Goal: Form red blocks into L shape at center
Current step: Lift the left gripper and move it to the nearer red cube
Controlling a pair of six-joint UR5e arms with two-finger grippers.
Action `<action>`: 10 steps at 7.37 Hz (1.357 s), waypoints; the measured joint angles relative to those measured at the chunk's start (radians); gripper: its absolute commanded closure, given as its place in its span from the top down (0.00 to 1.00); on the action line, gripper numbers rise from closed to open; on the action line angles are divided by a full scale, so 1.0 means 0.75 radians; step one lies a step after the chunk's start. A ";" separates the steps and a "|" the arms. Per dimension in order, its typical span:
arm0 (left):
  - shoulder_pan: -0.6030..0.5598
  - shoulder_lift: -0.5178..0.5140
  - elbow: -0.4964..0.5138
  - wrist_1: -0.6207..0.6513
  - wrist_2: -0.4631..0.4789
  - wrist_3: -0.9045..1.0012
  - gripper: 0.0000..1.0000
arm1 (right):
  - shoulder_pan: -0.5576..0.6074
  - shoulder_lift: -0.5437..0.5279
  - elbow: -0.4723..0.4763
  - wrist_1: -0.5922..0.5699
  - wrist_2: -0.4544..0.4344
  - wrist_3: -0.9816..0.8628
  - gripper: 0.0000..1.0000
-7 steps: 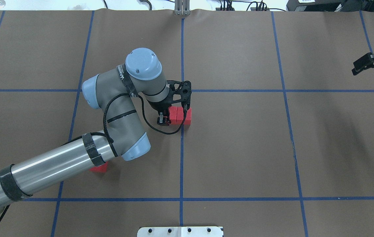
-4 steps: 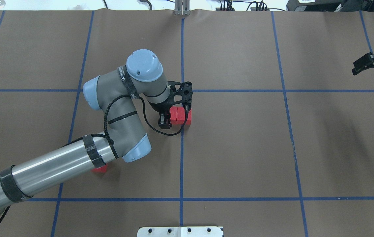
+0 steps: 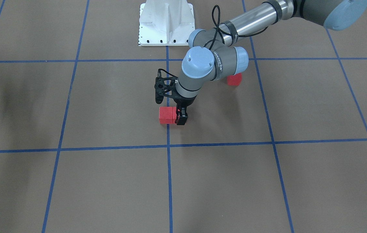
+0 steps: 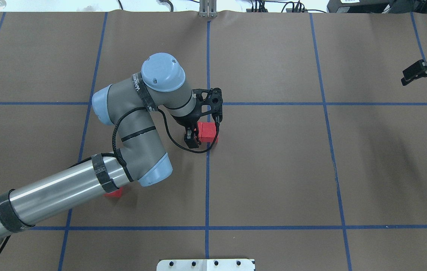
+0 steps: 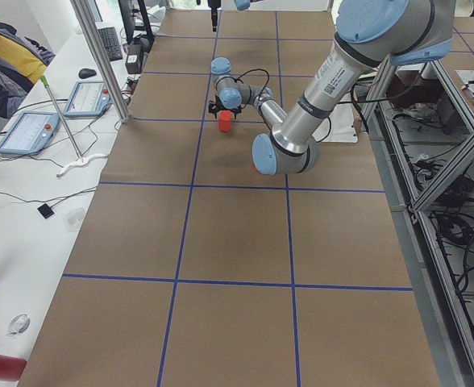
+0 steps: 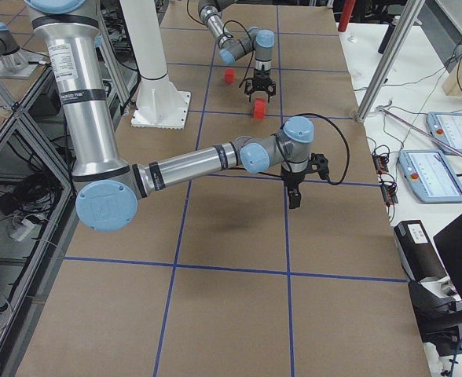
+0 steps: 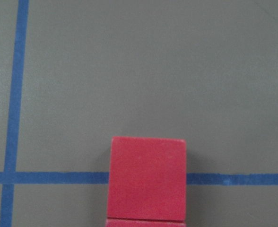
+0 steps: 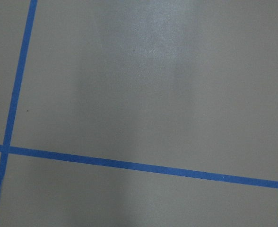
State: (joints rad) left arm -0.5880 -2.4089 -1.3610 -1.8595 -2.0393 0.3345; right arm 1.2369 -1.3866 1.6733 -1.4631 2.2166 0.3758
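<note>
While the left tool [image 3: 181, 119] sits mid-frame at the centre line [image 3: 169, 181], 2 of 3 red blocks [image 3: 166, 115] are side by side on the desk, touching. Tool is open at the 2nd block [image 7: 146, 223]. 3rd block [image 3: 234, 79] lies well apart, upper right of front view, so L not yet made. Left wrist view shows the seam betw. the pair; overhead hides it under the tool. Right tool [image 4: 418, 71], upper-right edge overhead: apart or together, can't tell.

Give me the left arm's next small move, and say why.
Probably raise the left gripper straight up, the jaws already open. It stands low at two red blocks that touch side by side at the centre line, so that leg looks set. The third red block lies apart, nearer the white base, and needs fetching for the L.
</note>
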 measured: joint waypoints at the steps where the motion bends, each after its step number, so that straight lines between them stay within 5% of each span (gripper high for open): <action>1: -0.012 0.002 -0.029 0.005 0.000 -0.006 0.99 | 0.000 0.001 0.000 0.000 0.000 0.000 0.99; 4: -0.093 0.086 -0.109 0.009 -0.002 -0.069 0.99 | -0.001 0.002 -0.001 0.001 0.000 -0.001 0.99; 7: -0.173 0.354 -0.330 0.010 -0.004 -0.212 1.00 | -0.001 0.005 0.000 0.000 0.000 0.000 1.00; 10: -0.183 0.501 -0.440 0.004 -0.080 -0.996 1.00 | 0.000 0.002 0.018 0.000 -0.001 0.002 1.00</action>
State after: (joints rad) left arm -0.7251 -2.0334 -1.6913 -1.8566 -2.0991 -0.4126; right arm 1.2368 -1.3848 1.6871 -1.4634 2.2155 0.3776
